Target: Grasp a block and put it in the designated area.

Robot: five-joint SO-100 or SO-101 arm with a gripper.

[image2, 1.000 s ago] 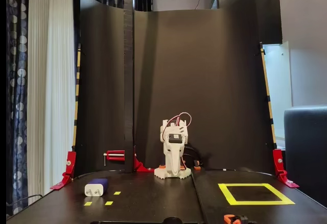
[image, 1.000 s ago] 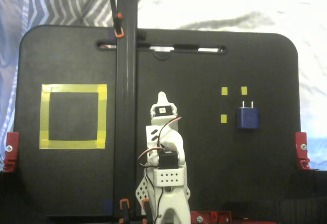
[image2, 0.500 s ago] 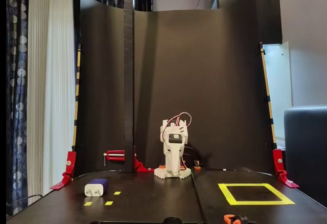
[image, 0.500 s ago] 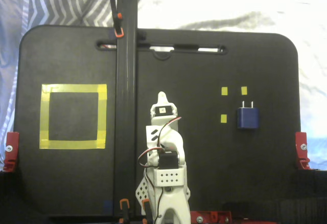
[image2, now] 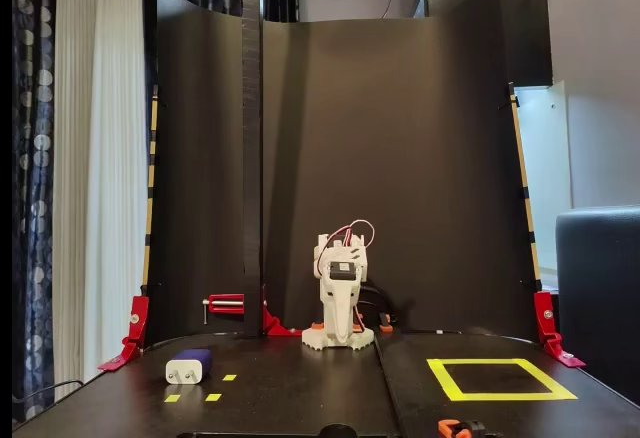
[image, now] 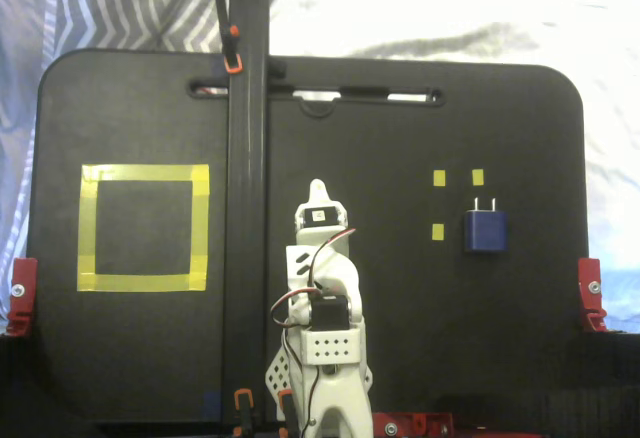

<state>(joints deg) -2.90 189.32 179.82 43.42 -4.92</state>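
blue block (image: 484, 231) sits on the black worktop (image: 400, 158), on the right side in a fixed view from above. it looks like a small plug charger, with two thin prongs poking out of its top edge in that view. three little yellow tape marks (image: 439, 179) lie near it, two above it and one just to its left, and none of them touch it. in a fixed view from the front, the same block (image2: 189, 366) lies low on the left, with a white end facing the camera and small yellow marks (image2: 213, 396) beside it. a square of yellow tape (image: 144, 227) is stuck on the worktop, far on the left when seen from above, and nothing is inside it. from the front, this yellow square (image2: 500, 379) is on the right. the block and the square are well apart. the white robot arm (image: 322, 308) stands between them, folded up over its base. red and black wires loop over it. the pincer (image: 317, 198) points away from the base in the view from above, and it holds nothing. i cannot tell if it is spread or pressed together. a tall black post (image: 247, 158) stands just left of the arm in that view. red clamps (image: 22, 296) grip the sides of the worktop.
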